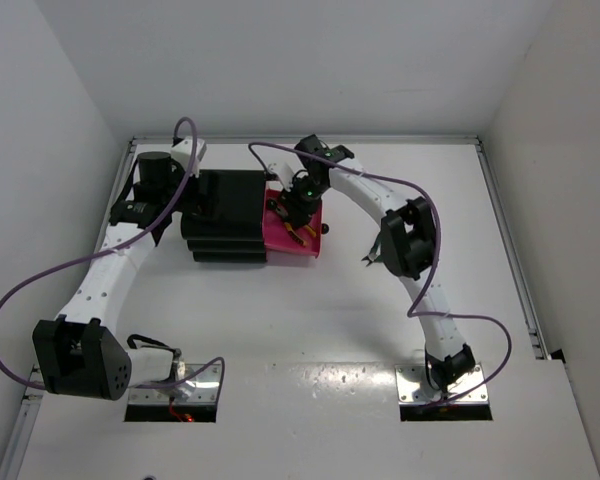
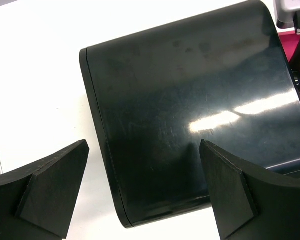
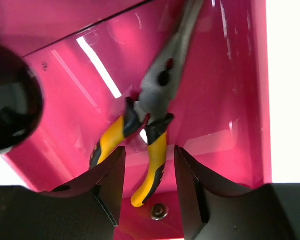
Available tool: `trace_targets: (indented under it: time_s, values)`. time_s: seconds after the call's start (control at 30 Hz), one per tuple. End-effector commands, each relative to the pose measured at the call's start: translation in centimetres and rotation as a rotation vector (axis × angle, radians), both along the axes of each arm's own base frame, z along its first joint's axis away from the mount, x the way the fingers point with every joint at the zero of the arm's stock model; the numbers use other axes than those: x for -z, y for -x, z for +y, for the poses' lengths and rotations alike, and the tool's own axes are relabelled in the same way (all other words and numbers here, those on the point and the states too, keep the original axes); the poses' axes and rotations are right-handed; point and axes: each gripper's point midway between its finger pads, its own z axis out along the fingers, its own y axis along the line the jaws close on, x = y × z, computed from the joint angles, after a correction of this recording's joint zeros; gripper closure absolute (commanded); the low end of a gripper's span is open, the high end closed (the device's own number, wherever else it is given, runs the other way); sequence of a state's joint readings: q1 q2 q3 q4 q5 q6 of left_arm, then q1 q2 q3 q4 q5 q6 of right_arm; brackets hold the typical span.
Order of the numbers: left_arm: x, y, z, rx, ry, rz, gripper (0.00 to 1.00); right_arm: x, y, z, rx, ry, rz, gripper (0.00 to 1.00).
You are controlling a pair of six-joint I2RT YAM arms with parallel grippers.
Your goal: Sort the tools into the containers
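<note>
The yellow-handled pliers (image 3: 157,95) lie in the pulled-out magenta-pink drawer (image 3: 215,75), steel nose pointing away. My right gripper (image 3: 150,160) is open just above the drawer, with one yellow handle showing between its spread fingers, not clamped. From above, the right gripper (image 1: 298,205) hangs over the pink drawer (image 1: 310,250) to the right of the black drawer chest (image 1: 225,215). My left gripper (image 2: 142,150) is open and empty over the chest's glossy black top (image 2: 190,110). The green-handled pliers lie on the table to the right of the drawer; the silver wrench is out of view.
A round black knob (image 3: 10,117) bulges at the left of the right wrist view. The drawer's own knob (image 1: 326,229) sticks out on its right side. White walls close the table at the back and sides. A purple cable (image 1: 40,290) loops off the left arm.
</note>
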State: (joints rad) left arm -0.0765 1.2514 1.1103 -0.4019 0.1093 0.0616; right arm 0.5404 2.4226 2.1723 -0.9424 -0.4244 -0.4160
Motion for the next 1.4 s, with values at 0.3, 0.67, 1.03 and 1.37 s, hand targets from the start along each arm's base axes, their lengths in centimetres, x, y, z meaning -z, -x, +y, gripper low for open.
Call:
trace_targets:
  time_s: [0.3, 0.67, 1.03, 1.37]
  values:
    - [-5.3, -1.7, 1.2, -0.043, 0.058, -0.127, 0.01, -13.8, 0.5, -5.7, 0.317, -0.337, -0.027, 0.55]
    - [-5.8, -0.5, 2.5, -0.071, 0.074, -0.135, 0.01, -7.4, 7.4, -9.7, 0.581, -0.731, 0.791, 0.43]
    - [-6.1, 0.9, 3.3, -0.078, 0.09, -0.135, 0.01, -5.1, 5.3, -8.3, 0.649, -0.895, 0.907, 0.43]
    - [-5.4, 1.1, 3.9, -0.084, 0.084, -0.118, 0.01, -1.7, 3.2, -8.8, 0.765, -0.904, 0.964, 0.43]
